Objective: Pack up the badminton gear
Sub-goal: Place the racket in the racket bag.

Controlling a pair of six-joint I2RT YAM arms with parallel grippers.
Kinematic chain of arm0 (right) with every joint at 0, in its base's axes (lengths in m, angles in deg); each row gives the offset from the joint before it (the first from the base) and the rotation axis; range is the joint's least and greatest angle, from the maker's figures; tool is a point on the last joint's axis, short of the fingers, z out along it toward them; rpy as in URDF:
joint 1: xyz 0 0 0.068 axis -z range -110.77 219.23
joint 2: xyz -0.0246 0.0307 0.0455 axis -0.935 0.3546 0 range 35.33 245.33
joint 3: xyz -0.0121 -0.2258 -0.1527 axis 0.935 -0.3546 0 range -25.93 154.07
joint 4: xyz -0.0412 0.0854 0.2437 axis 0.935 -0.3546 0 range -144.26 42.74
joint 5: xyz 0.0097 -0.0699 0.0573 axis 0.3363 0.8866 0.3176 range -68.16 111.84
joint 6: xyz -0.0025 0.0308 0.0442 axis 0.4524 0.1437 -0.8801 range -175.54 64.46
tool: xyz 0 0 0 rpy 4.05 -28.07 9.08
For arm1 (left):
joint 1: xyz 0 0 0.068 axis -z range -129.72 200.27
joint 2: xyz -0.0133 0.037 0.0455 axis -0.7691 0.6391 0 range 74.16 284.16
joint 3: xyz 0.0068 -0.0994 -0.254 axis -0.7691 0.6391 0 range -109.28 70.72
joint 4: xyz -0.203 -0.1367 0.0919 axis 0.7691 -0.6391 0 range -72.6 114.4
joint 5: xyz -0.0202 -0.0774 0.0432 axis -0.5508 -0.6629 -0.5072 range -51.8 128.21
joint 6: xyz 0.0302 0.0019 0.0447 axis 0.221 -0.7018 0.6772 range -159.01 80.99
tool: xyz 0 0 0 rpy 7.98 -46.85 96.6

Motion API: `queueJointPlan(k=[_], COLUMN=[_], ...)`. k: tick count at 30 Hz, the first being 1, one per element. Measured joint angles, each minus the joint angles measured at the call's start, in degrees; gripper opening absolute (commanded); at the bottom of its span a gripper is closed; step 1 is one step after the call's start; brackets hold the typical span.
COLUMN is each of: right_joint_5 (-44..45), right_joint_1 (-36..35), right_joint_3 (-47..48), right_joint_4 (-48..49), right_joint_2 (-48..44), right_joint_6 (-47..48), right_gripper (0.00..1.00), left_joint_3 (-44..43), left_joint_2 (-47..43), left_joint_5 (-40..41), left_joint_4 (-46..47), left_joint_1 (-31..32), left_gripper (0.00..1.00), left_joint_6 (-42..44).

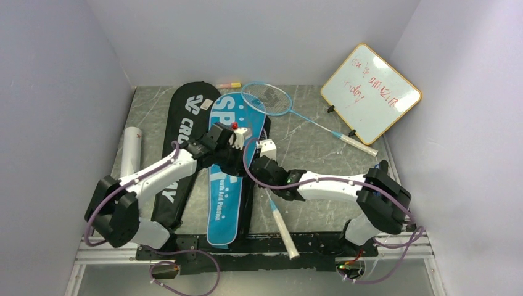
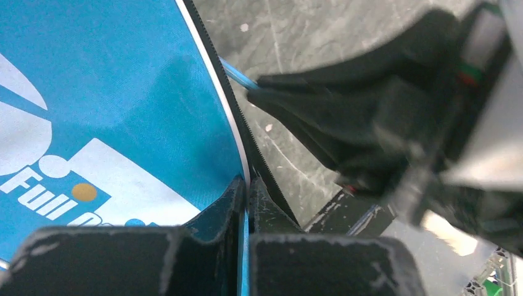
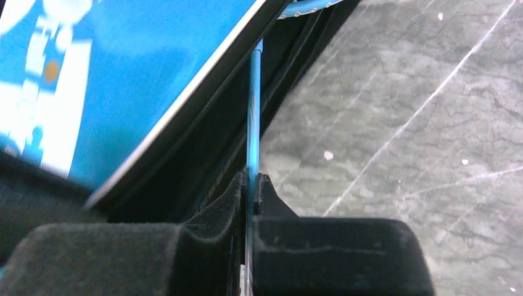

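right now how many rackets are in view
2. The far racket lies by the whiteboard; the near racket, shaft in the right gripper, runs into the blue bag. Others may be hidden in bags.

Tight in the middle: left tool [image 2: 247,188] pinched on the blue bag [image 1: 223,185] edge, right tool [image 3: 251,185] clamped on a thin blue racket shaft [image 3: 253,111] just beside it, barely a gap between them. Left side's blocked: black bag [image 1: 185,132], then white tube [image 1: 131,151] by the wall. Bare bench [image 1: 308,154] opens right of the arms, up to the loose racket [image 1: 290,108] lying slantwise and the whiteboard [image 1: 372,92] propped in the far right corner. A white grip [image 1: 285,229] pokes toward the near edge between the two arm bases.
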Motion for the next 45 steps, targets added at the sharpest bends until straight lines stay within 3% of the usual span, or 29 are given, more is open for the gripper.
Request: queueJointPlan(k=[9, 15, 17, 20, 25, 31, 39, 45], right_joint_5=[-0.15, -0.31, -1.07, -2.89, -6.34, -13.86, -30.84, -40.28], right_joint_1=[7.13, 8.13, 8.17, 9.18, 12.72, 15.08, 16.41, 14.19], right_joint_3=[5.2, 5.7, 5.33, 3.34, 1.25, -2.97, -12.55, -20.55], right_joint_4=[2.69, 6.8, 8.92, 13.27, 18.75, 19.15, 17.03, 13.77], right_joint_2=[5.49, 10.21, 11.39, 11.96, 12.24, 7.8, -3.98, -10.97], right_joint_6=[-12.22, -19.17, -21.59, -25.33, -27.32, -24.2, -16.59, -16.44], right_gripper=[0.0, 0.01, 0.07, 0.29, 0.53, 0.47, 0.47, 0.48], left_joint_3=[3.5, 9.33, 10.62, 11.85, 12.17, 12.59, 13.25, 14.25], left_joint_2=[-6.1, -6.08, -6.08, -6.16, -6.21, -5.18, -1.62, -0.35], left_joint_5=[-5.81, -8.04, -8.5, -8.52, -7.58, -5.62, -4.46, -4.48], left_joint_4=[2.34, 6.75, 8.48, 10.97, 10.95, 10.73, 11.63, 13.46], left_joint_1=[0.0, -0.11, -0.17, -0.37, -0.2, 0.2, 0.39, 0.5], left_gripper=[0.05, 0.05, 0.05, 0.05, 0.05, 0.05, 0.05, 0.05], left_joint_6=[-2.1, -3.76, -4.55, -5.49, -6.01, -6.19, -6.16, -6.21])
